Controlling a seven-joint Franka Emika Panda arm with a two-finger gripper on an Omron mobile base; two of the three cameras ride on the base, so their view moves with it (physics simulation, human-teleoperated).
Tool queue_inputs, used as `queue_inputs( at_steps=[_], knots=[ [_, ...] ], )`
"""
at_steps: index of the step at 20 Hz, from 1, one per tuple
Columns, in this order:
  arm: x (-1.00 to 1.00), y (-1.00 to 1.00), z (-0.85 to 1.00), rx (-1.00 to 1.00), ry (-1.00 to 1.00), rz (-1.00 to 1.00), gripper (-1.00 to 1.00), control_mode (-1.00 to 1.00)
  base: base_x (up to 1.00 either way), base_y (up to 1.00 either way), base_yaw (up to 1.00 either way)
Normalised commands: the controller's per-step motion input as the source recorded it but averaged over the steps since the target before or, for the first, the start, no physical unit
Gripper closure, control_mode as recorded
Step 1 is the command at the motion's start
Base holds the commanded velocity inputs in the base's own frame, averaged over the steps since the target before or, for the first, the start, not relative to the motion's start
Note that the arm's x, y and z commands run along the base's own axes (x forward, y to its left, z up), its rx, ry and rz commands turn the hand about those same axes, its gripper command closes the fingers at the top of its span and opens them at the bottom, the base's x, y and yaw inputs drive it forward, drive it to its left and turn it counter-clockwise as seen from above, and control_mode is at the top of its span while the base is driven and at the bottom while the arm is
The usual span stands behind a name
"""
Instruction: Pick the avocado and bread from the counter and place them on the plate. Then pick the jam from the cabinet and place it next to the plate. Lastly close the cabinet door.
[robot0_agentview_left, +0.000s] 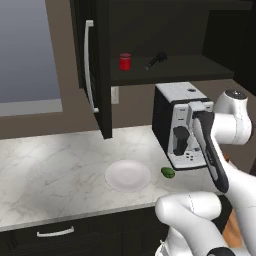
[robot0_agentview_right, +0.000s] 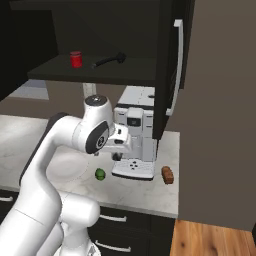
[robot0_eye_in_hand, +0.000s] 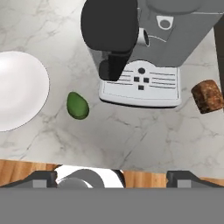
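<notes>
The counter (robot0_agentview_left: 55, 165) is spreading across the scene as a white marble-look worktop with grey veins, sitting over dark drawers. Above it the cabinet (robot0_agentview_left: 165, 70) is hanging black-brown with one inner shelf, and the cabinet door (robot0_agentview_left: 92, 65) is standing swung open, its long silver bar handle running vertically down the panel. A white and black coffee machine (robot0_agentview_left: 177, 125) is standing on the counter under the shelf.

The plate (robot0_agentview_left: 127, 175) is lying flat on the counter, round, plain and white, just left of the machine. Nothing is resting on it.

The gripper (robot0_eye_in_hand: 112, 177) is hovering above the counter's front edge with its fingers spread wide and holding nothing (its two dark tips are showing far apart at the bottom of the hand view).

The bread (robot0_eye_in_hand: 208, 96) is lying on the counter just right of the machine's drip tray, a reddish-brown oblong piece with a rough crust. The avocado (robot0_eye_in_hand: 77, 105) is lying between the plate and the machine, close to both but touching neither, a small, smooth, dark-green oval. The jam (robot0_agentview_left: 125, 61) is standing upright on the cabinet shelf, a small red jar with a red lid, with a dark long-handled tool (robot0_agentview_left: 156, 60) lying to its right.
</notes>
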Motion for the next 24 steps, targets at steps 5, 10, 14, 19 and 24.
queue_inputs(
  at_steps=[5, 10, 14, 19, 24],
  knots=[
    [0.00, -0.40, -0.19, -0.01, 0.00, 0.00, -1.00, -1.00, 0.00, 0.00, 0.00],
    [0.00, -0.39, -0.15, 0.00, 0.00, 0.00, -1.00, -1.00, 0.00, 0.00, 0.00],
    [0.00, -0.39, -0.16, 0.00, 0.00, 0.00, -1.00, -1.00, 0.00, 0.00, 0.00],
    [0.01, -0.36, -0.09, 0.00, 0.00, 0.00, -1.00, -1.00, 0.00, 0.00, 0.00],
    [0.10, -0.32, -0.06, 0.00, 0.00, 0.00, -1.00, -1.00, 0.00, 0.00, 0.00]
  ],
)
